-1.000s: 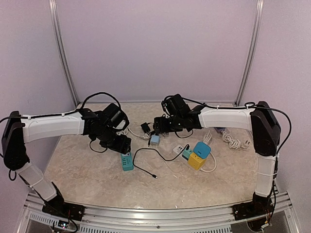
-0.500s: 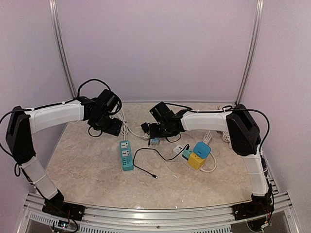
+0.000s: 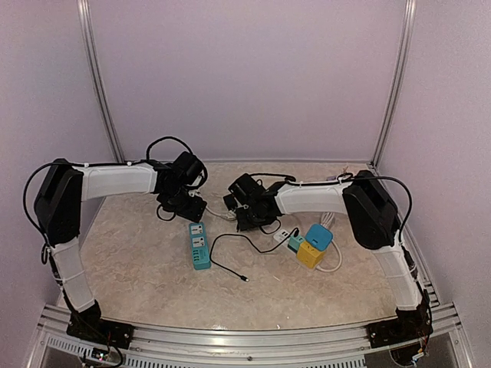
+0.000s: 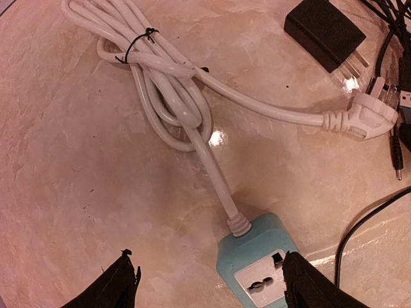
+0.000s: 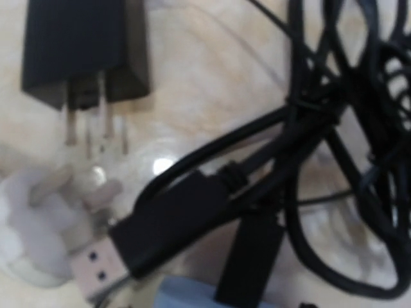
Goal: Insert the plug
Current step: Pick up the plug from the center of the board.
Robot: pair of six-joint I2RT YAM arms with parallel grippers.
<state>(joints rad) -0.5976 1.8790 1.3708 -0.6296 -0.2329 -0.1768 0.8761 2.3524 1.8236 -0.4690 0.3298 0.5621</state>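
Teal power strip (image 3: 199,244) sits mid-tabletop, its white plug (image 4: 369,115) beside a black adapter (image 4: 327,32) nearer the far edge; my left gripper (image 4: 207,273) hangs spread over the strip's end, while my right gripper (image 3: 247,221) is down low, about half open.

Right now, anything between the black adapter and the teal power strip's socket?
On the table, yes: the strip's white cord and its white plug lie across the gap, the plug just beyond the prongs of the black adapter. The socket on the teal power strip is uncovered, so a lifted path looks clear.
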